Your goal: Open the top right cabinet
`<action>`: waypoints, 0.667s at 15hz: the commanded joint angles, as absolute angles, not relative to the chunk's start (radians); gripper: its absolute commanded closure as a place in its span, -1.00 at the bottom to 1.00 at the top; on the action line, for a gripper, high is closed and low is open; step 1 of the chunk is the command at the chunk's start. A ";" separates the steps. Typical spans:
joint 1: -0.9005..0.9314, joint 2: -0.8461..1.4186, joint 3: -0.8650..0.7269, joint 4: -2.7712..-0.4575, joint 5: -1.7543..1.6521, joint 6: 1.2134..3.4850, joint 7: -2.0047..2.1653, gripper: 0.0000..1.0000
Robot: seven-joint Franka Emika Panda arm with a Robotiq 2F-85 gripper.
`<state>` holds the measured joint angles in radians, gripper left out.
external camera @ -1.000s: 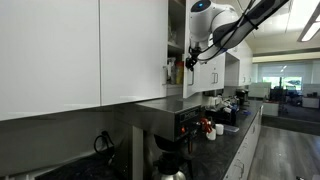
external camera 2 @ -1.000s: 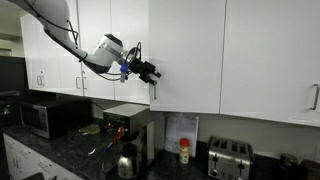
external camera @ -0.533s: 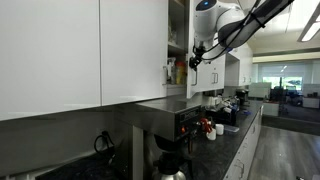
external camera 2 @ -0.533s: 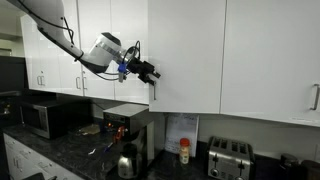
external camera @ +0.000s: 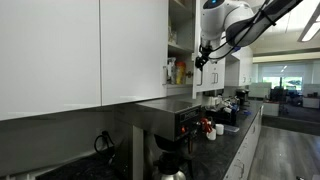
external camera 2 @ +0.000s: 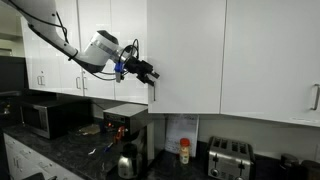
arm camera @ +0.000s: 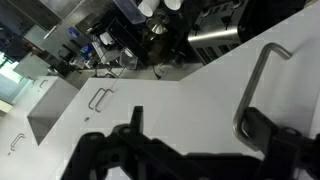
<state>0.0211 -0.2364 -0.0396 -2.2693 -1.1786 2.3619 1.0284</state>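
Wrist view: the black two-fingered end effector [arm camera: 195,148] has its fingers spread, not clamped. The slim vertical silver bar handle [arm camera: 256,88] of the tall white flat-fronted top right cabinet [arm camera: 170,95] lies just beside one finger; contact cannot be told. The cabinet hangs above the dark worktop [external camera: 228,148]. In an exterior view its door stands ajar, exposing yellow and orange bottles [external camera: 176,71] on pale shelves. Judged stage: opening begun, wide swing remaining.
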 commanded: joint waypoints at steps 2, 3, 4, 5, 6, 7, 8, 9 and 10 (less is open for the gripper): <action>-0.073 -0.255 -0.084 -2.251 -1.214 2.325 1.026 -1.00; -0.076 -0.259 -0.086 -2.256 -1.215 2.326 1.026 -1.00; -0.079 -0.263 -0.088 -2.260 -1.216 2.327 1.028 -1.00; -0.082 -0.269 -0.089 -2.265 -1.216 2.328 1.029 -1.00; -0.085 -0.275 -0.091 -2.271 -1.216 2.329 1.029 -1.00; -0.088 -0.278 -0.093 -2.275 -1.215 2.329 1.028 -1.00; -0.091 -0.284 -0.094 -2.280 -1.215 2.329 1.028 -1.00; -0.094 -0.290 -0.096 -2.285 -1.216 2.330 1.029 -1.00; -0.097 -0.295 -0.098 -2.290 -1.217 2.330 1.029 -1.00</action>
<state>-0.0046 -0.3121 -0.0558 -2.3431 -1.1786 2.3619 1.0282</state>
